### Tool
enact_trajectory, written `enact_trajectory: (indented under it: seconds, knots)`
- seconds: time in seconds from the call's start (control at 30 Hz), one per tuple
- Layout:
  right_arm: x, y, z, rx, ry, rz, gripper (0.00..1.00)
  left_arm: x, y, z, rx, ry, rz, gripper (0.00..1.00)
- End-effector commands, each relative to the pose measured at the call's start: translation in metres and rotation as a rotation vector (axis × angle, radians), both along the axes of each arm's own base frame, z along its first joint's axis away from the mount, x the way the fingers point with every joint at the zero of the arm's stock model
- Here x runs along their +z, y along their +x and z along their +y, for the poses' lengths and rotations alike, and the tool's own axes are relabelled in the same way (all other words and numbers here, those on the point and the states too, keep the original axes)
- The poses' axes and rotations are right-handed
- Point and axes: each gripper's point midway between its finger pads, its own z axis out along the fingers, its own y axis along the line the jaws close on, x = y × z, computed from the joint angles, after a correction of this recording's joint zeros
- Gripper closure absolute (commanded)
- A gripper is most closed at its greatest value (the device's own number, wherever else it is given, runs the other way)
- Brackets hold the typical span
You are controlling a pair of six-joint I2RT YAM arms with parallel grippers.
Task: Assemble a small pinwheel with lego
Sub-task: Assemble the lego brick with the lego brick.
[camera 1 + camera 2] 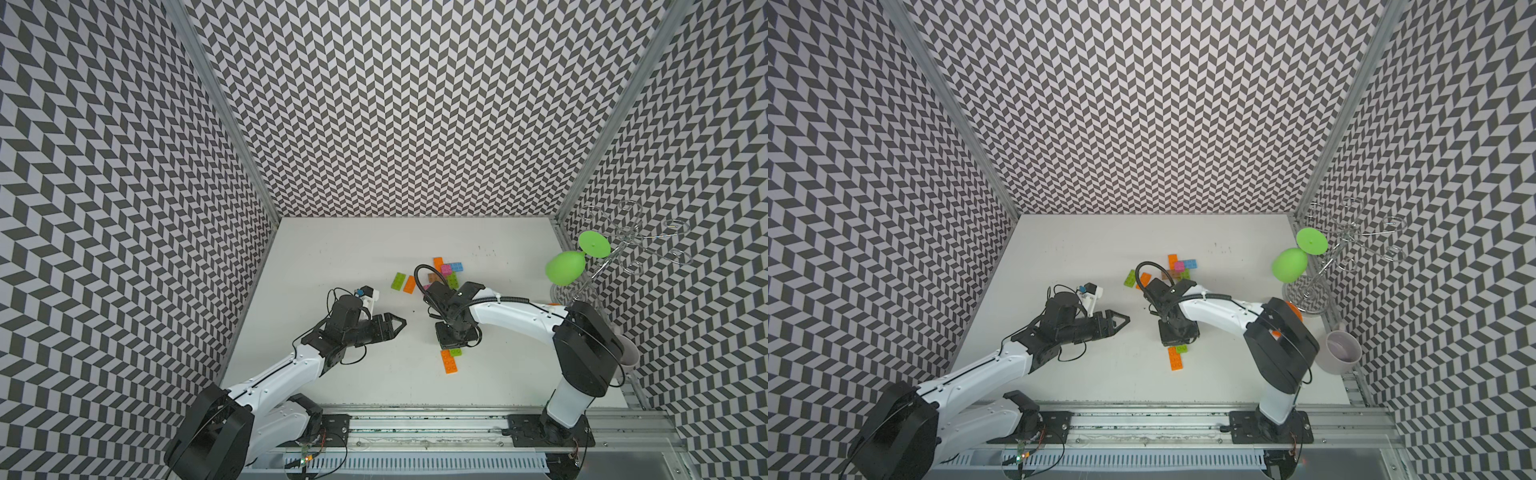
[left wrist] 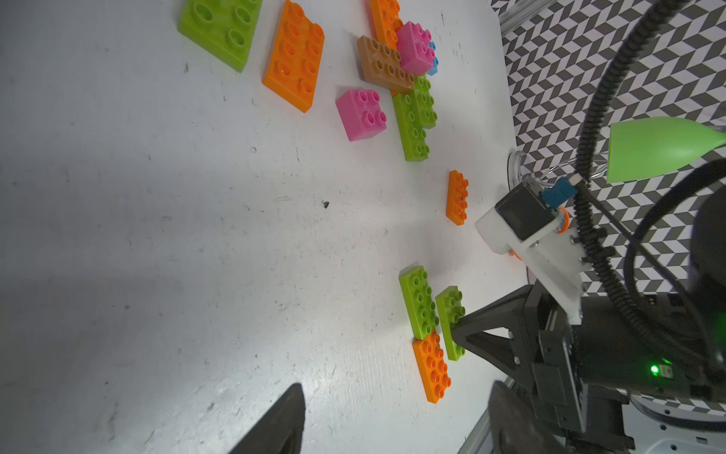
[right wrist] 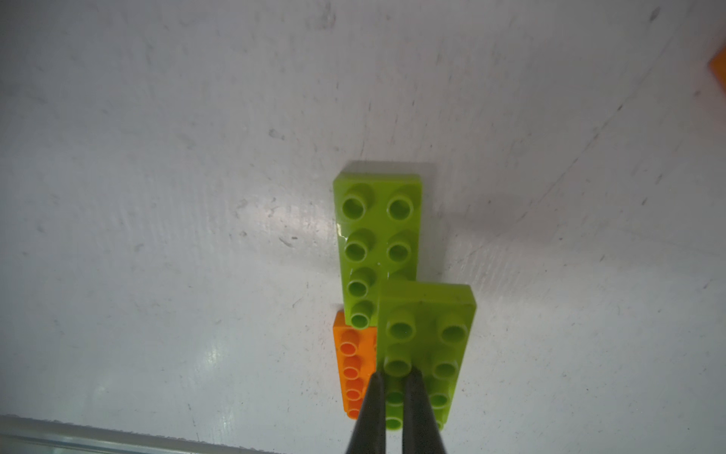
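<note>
Near the front middle of the table [image 1: 332, 257], three flat, glossy, studded oblongs cluster together. An orange brick [image 3: 353, 353] lies lowest and a lime brick [image 3: 377, 228] meets its end. A top lime brick [image 3: 428, 314] sits higher and slightly askew, overlapping both in the right wrist view.

The right gripper [image 3: 395, 377] points straight down at it, its slim black fingers squeezed almost together with the tips on that brick's studs. I cannot tell whether they pinch one.

The left gripper [image 1: 401, 322] hangs off to the side, well apart from the cluster, its fingers spread with nothing between them.

Farther back lies a loose pile [image 1: 446, 272] of orange, brown, blue and lime plates and chunkier pink squares [image 2: 361, 114].

The tabletop is matt white and scuffed. At its right edge a smooth green goblet [image 1: 565, 269] hangs upside down on a thin wire rack [image 1: 636, 241].
</note>
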Motion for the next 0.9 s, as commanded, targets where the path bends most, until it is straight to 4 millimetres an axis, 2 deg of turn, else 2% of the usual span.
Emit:
enact_trajectory:
  seconds: [0.0,0.43,0.87]
  knots:
    - [-0.006,-0.005,0.003,0.016,0.008,0.015,1.0,0.006,0.006,-0.003,0.006,-0.008,-0.027,0.27]
    - [-0.005,-0.005,0.008,0.019,0.022,0.015,1.0,0.005,0.007,-0.004,0.0,-0.006,-0.025,0.27]
    - [-0.029,-0.01,0.003,0.04,-0.012,0.048,1.0,0.003,0.007,-0.005,-0.003,-0.004,-0.021,0.27]
